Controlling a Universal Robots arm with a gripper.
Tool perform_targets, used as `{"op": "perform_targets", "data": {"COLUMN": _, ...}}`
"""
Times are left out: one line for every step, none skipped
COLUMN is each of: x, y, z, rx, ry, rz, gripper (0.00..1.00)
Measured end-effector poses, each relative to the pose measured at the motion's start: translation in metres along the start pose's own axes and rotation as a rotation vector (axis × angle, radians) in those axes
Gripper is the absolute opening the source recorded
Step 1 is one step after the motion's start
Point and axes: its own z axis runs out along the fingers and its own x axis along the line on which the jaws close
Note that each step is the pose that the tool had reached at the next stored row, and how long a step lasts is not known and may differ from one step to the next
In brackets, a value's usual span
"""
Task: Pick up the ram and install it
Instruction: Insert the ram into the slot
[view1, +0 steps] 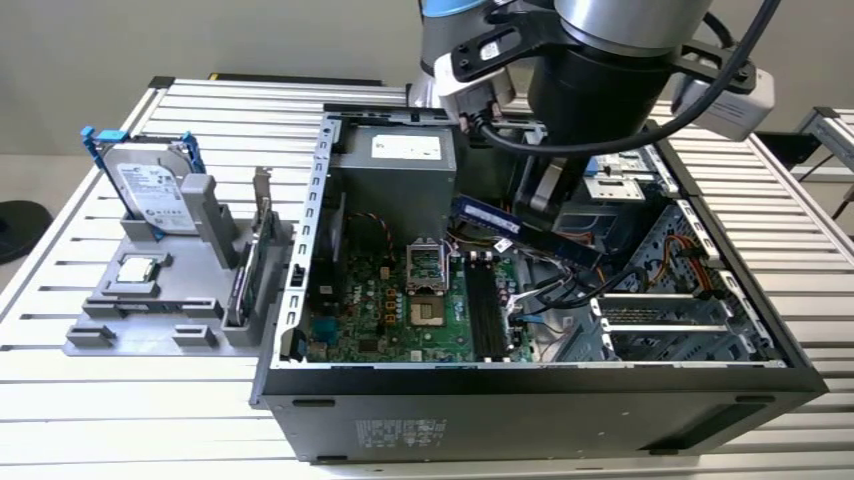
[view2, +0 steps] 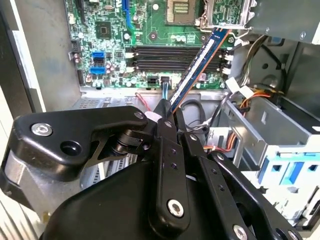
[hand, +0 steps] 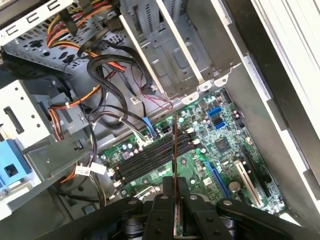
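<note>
A slatted metal desk (view1: 134, 400) carries an open black computer case (view1: 534, 420), on whose floor a green motherboard (view1: 400, 310) is laid flat. Above the board the black fingers (view2: 166, 131) are closed narrowly on the middle of the ram (view2: 200, 62), a long, thin, flat stick of dark circuit board, which is held in the air inside the case, tilted and well clear of the board in the exterior view (view1: 497, 218). The row of long black memory slots (view2: 170, 57) is seen below it, all of them unfilled, and the stick is judged not yet lined up with any of them, since it is seen slanting across them in the second wrist view. A skewed or tilted entry could jam it against a slot wall or the end latches. Because it is gripped at its middle only, it could pivot or slip under pressing force. The loose black cables (hand: 107, 75) near the slots could be snagged. The ram's face appears dark blue-green, with a coppery strip along one long edge, and in the first wrist view it is seen edge-on as a thin line (hand: 174, 145).
</note>
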Motion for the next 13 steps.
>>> {"op": "perform_targets", "data": {"x": 0.0000, "y": 0.0000, "z": 0.0000, "rx": 0.0000, "ry": 0.0002, "rz": 0.009, "gripper": 0.00}}
{"op": "perform_targets", "data": {"x": 0.0000, "y": 0.0000, "z": 0.0000, "rx": 0.0000, "ry": 0.0003, "rz": 0.019, "gripper": 0.00}}
{"op": "perform_targets", "data": {"x": 0.0000, "y": 0.0000, "z": 0.0000, "rx": -0.0001, "ry": 0.0005, "rz": 0.029, "gripper": 0.00}}
{"op": "perform_targets", "data": {"x": 0.0000, "y": 0.0000, "z": 0.0000, "rx": -0.0001, "ry": 0.0006, "rz": 0.038, "gripper": 0.00}}
{"op": "perform_targets", "data": {"x": 0.0000, "y": 0.0000, "z": 0.0000, "rx": -0.0001, "ry": 0.0007, "rz": 0.048, "gripper": 0.00}}
{"op": "perform_targets", "data": {"x": 0.0000, "y": 0.0000, "z": 0.0000, "rx": -0.0002, "ry": 0.0008, "rz": 0.057, "gripper": 0.00}}
{"op": "perform_targets", "data": {"x": 0.0000, "y": 0.0000, "z": 0.0000, "rx": -0.0002, "ry": 0.0010, "rz": 0.067, "gripper": 0.00}}
{"op": "perform_targets", "data": {"x": 0.0000, "y": 0.0000, "z": 0.0000, "rx": -0.0002, "ry": 0.0011, "rz": 0.076, "gripper": 0.00}}
{"op": "perform_targets", "data": {"x": 0.0000, "y": 0.0000, "z": 0.0000, "rx": -0.0002, "ry": 0.0013, "rz": 0.086, "gripper": 0.00}}
{"op": "perform_targets", "data": {"x": 0.0000, "y": 0.0000, "z": 0.0000, "rx": -0.0002, "ry": 0.0015, "rz": 0.096, "gripper": 0.00}}
{"op": "perform_targets", "data": {"x": 0.0000, "y": 0.0000, "z": 0.0000, "rx": -0.0002, "ry": 0.0016, "rz": 0.105, "gripper": 0.00}}
{"op": "perform_targets", "data": {"x": 0.0000, "y": 0.0000, "z": 0.0000, "rx": -0.0003, "ry": 0.0017, "rz": 0.115, "gripper": 0.00}}
{"op": "perform_targets", "data": {"x": 0.0000, "y": 0.0000, "z": 0.0000, "rx": -0.0003, "ry": 0.0019, "rz": 0.125, "gripper": 0.00}}
